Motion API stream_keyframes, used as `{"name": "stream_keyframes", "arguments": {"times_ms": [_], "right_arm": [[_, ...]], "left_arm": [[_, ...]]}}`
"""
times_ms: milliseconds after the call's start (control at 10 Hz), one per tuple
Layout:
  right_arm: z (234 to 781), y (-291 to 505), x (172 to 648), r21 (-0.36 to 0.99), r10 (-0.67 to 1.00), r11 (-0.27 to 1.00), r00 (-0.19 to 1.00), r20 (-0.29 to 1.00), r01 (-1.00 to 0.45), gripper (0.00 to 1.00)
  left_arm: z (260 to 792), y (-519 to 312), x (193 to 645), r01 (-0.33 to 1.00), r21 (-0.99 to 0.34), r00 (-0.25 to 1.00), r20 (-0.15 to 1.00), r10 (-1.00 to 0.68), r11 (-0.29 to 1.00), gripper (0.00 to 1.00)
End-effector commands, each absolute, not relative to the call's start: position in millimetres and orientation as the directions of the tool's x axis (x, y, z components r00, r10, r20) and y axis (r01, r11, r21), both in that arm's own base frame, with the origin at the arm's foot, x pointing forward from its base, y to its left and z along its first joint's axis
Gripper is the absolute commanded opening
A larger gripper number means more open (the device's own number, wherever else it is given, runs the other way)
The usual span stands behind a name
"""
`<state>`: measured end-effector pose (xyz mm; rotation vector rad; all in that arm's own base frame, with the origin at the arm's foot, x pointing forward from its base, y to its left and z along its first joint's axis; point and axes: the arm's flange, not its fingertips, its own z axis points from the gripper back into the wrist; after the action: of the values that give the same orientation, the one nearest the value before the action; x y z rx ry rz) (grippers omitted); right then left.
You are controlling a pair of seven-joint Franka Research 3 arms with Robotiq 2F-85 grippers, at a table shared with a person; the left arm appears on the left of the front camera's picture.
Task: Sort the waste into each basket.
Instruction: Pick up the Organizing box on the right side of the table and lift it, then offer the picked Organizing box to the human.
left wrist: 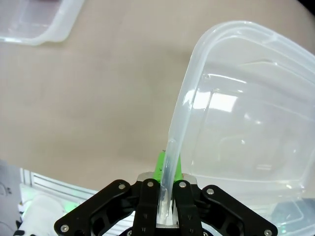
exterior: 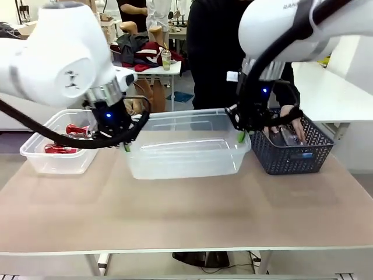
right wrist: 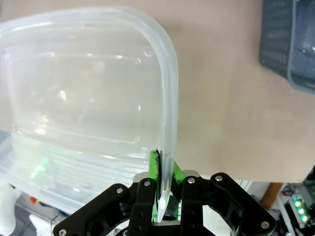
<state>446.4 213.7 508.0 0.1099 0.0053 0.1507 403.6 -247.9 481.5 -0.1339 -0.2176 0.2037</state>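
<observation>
Both claws are on the big clear tub [exterior: 186, 154] in the middle of the desk [exterior: 175, 216]. The left claw [exterior: 125, 143] is pinching the rim at the tub's left end. In the left wrist view you can see the lip squeezed between the green pads [left wrist: 160, 167]. The right claw [exterior: 240, 135] is pinching the rim at the opposite end the same way. I can't tell whether the tub is sitting flat on the desk or is slightly off it.

Just to the left of it sits a smaller clear tub [exterior: 58, 160] with red cans [exterior: 73, 131] inside. The cans are too small to read any print on them.

On the right, just beside the big tub, there's a dark lattice basket [exterior: 291, 154]. A person's hand [exterior: 289, 116] is reaching down into it, onto something see-through that might be a bottle, but I can't say for sure.

There's some dark lettering on the right arm [exterior: 291, 23] at the top edge of the front view, but it's cut off and unreadable.
</observation>
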Motion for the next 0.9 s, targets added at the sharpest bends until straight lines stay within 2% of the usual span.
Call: {"name": "stream_keyframes", "arguments": {"times_ms": [0, 100, 200, 800], "right_arm": [[505, 174, 428, 0.062, 0.062, 0.996, 0.998, -0.003, -0.062, 0.0], [496, 170, 435, 0.059, 0.019, 0.998, 0.999, -0.031, -0.017, 0.0], [505, 204, 439, 0.103, 0.118, 0.988, 0.993, 0.004, -0.117, 0.0], [505, 204, 439, 0.103, 0.118, 0.988, 0.993, 0.004, -0.117, 0.0]], "left_arm": [[482, -236, 434, -0.184, -0.088, 0.966, 0.167, 0.197, 0.979, 0.0], [481, -238, 433, -0.19, -0.095, 0.961, 0.188, 0.205, 0.977, 0.0], [479, -257, 417, -0.175, -0.155, 0.964, 0.176, 0.201, 0.972, 0.0], [479, -257, 417, -0.175, -0.155, 0.964, 0.176, 0.201, 0.972, 0.0]]}}
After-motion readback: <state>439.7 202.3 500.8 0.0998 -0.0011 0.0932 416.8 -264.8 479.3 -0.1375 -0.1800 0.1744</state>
